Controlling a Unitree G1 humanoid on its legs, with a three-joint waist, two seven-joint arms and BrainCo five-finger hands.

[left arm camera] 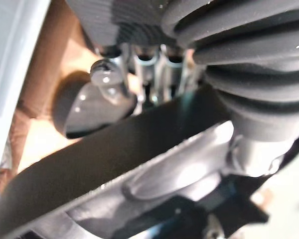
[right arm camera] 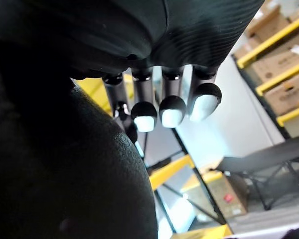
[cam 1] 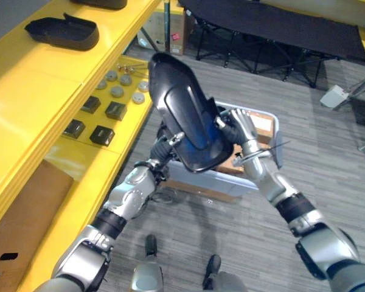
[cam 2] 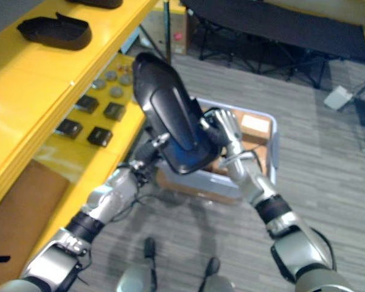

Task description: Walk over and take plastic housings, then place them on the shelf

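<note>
Upper shelf (cam 1: 42, 91) lies bare beside a parked housing (cam 1: 64, 31); boxes (cam 1: 102, 135) and discs (cam 1: 117, 91) crowd the lower level (cam 1: 79, 159), and a grey bin (cam 1: 202, 180) sits under the carried housing (cam 1: 185, 109).

Left hand (left arm camera: 229, 45) fingers (left arm camera: 144, 64) grip plastic housing (left arm camera: 114, 159) edge, cardboard (left arm camera: 45, 74) behind.

Held housing (cam 1: 188, 115): black plastic, smooth, glossy, bright highlights.
Shelf housing (cam 1: 64, 31): black plastic, matt.
Shelf (cam 1: 24, 103): yellow painted, smooth, slight sheen.
Box (cam 1: 21, 219): brown cardboard, matt.
Bin (cam 1: 207, 178): grey plastic, smooth.
Floor (cam 1: 328, 170): grey carpet, rough weave.
Right hand (cam 1: 242, 126): silvery metal fingers, matt ribbed cover.
</note>
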